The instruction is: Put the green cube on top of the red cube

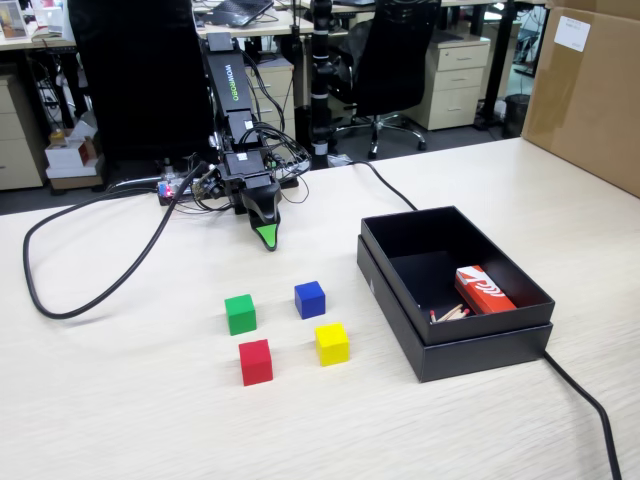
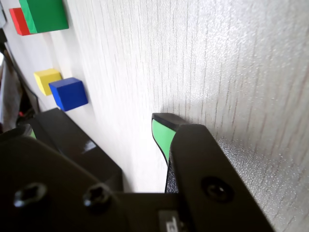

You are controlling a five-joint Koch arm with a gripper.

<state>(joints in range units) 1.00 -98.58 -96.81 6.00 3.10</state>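
A thick black power cable [image 1: 90, 270] loops over the left side of the pale wood-grain table [image 1: 150, 430], running to the black Koch arm's base near the far edge. The arm's black, green-tipped gripper [image 1: 267, 238] hangs nose-down just above the tabletop; both fingers show in the wrist view, spread apart, so the pincer is released, and it carries nothing. Ahead of it, toward the near edge, four small matte cubes sit in a loose square: the bright-green cube [image 1: 240, 313] at the back left, the red cube [image 1: 256, 361] just in front of it, apart; a blue cube [image 1: 310, 299] and a yellow cube [image 1: 332, 343] on the right. The job appears to be at its opening, the green cube untouched; the next move calls for reaching forward to straddle it. Toward the table's right edge, an open black cardboard box [image 1: 395, 285], set in its lid, holds a red-and-white carton [image 1: 484, 290] and some thin sticks [image 1: 452, 313]
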